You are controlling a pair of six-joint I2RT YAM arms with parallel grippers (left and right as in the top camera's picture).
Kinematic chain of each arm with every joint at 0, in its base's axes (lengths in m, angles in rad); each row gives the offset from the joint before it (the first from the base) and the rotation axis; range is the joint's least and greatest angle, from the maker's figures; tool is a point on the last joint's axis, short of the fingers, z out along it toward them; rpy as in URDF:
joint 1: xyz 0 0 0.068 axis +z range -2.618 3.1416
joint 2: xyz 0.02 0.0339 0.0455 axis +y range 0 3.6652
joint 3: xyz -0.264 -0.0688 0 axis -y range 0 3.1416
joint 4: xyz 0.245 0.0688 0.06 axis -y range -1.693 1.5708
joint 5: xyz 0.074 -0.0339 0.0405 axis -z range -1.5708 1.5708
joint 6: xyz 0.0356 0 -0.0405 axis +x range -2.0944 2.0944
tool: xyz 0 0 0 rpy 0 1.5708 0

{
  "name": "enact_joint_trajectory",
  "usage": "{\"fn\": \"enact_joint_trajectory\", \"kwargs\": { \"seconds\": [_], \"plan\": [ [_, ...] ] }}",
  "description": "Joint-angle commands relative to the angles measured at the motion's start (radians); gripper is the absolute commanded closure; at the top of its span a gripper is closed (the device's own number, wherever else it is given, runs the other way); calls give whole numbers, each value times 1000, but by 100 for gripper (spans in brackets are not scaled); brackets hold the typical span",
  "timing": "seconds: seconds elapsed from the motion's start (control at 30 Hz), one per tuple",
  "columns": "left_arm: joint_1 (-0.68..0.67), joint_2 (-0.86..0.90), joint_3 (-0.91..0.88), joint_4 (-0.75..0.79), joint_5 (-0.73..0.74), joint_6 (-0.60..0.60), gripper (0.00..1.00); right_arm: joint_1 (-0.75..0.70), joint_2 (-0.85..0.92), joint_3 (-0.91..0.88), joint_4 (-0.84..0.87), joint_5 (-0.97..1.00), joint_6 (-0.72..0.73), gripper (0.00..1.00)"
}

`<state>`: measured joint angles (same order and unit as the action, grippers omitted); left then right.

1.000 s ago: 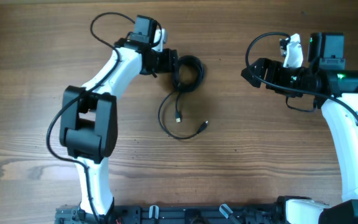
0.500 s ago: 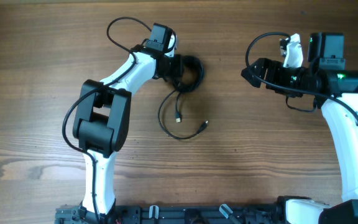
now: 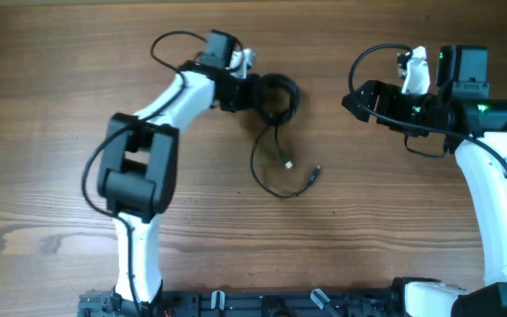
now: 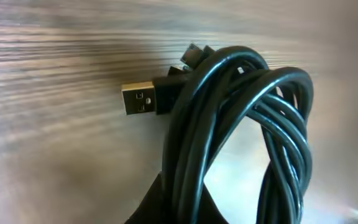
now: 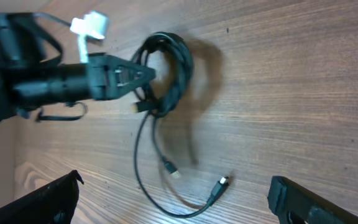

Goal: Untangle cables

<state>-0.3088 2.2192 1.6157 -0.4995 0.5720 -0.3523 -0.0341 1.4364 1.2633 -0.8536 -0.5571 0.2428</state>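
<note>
On the far side of the wooden surface (image 3: 394,229), thin black coiled cables (image 3: 282,97) have just been clenched by the left end effector (image 3: 253,92) — and dragged rightward, so pulling apart can be started.

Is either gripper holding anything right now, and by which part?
The left gripper is shut on the cables, pinching the coiled bundle at its left side, seen overhead. The right gripper is open and empty.
</note>
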Motion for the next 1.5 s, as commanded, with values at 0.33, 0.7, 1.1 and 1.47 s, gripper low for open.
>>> {"fn": "enact_joint_trajectory", "kwargs": {
  "seconds": [0.33, 0.7, 1.1, 1.47],
  "plan": [
    [121, -117, 2, 21, 695, -518, 96, 5, 2, 20, 170, -188, 105, 0],
    [55, -117, 2, 85, 790, -1089, 96, 71, 15, 20, 217, -172, 202, 1],
    [-2, -117, 2, 144, 988, -1125, 96, 116, 95, 20, 217, 128, 42, 14],
    [18, -117, 2, 280, 986, -621, 96, 80, 122, 20, 257, -156, 142, 18]
  ]
}}
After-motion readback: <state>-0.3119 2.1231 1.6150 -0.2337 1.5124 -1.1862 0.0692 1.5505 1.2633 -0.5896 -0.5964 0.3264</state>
